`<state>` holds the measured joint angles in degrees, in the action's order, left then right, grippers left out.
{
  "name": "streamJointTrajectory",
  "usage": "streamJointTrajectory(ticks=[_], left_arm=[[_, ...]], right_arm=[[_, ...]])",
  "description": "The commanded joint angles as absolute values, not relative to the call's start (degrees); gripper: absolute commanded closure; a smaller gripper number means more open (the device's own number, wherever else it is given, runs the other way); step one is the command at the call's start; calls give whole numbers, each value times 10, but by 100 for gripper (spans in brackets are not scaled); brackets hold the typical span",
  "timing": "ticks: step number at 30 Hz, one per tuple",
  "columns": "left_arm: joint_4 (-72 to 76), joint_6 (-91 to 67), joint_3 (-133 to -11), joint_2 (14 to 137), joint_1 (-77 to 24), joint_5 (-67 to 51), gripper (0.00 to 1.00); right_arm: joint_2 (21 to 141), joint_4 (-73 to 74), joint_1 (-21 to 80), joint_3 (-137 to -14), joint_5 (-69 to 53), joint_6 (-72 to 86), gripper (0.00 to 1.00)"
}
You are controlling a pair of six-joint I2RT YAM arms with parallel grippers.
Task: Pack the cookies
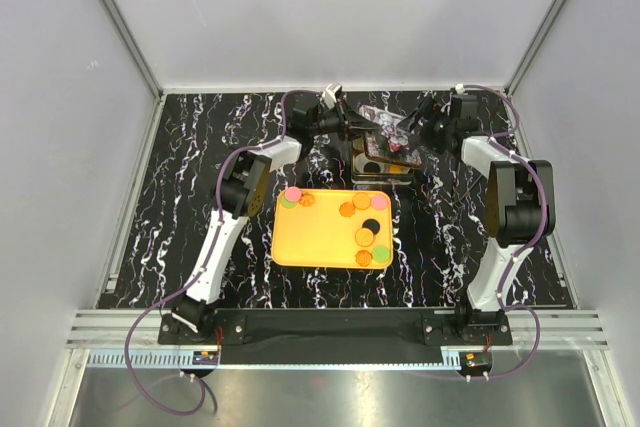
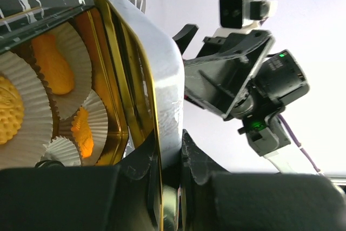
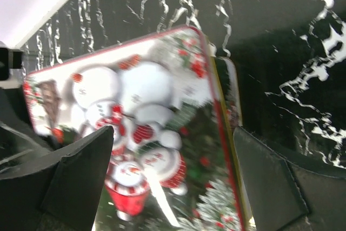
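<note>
Your left fingers (image 2: pixel 201 163) are clamped on the snowman lid's (image 2: pixel 162 79) thin rim, behind the tray (image 1: pixel 310 242). Your right fingers (image 3: pixel 81 171) stand apart astride it, contact unclear. Cookies (image 1: pixel 361 202) lie on the tray, mostly its right half. If that rim slips, the lid could drop onto the filled tin (image 1: pixel 385 169) behind the tray.

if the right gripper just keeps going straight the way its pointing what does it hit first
Most likely the snowman tin lid: it fills the view ahead of the open right gripper, in front of the marble table. How far off it is, the blur hides.
</note>
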<state>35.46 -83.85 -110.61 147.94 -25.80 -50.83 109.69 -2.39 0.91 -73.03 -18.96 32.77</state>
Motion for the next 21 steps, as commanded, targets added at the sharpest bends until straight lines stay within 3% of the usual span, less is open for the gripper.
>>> streamJointTrajectory(ticks=[1,21], left_arm=[[364,-823,-1109,1480,-247,-518,97],[425,-871,-1091,1496,-238,-555,95]], right_arm=[[1091,-66,4,-714,-195,323,0],[1139,-159,-13,-685,-297,367,0]])
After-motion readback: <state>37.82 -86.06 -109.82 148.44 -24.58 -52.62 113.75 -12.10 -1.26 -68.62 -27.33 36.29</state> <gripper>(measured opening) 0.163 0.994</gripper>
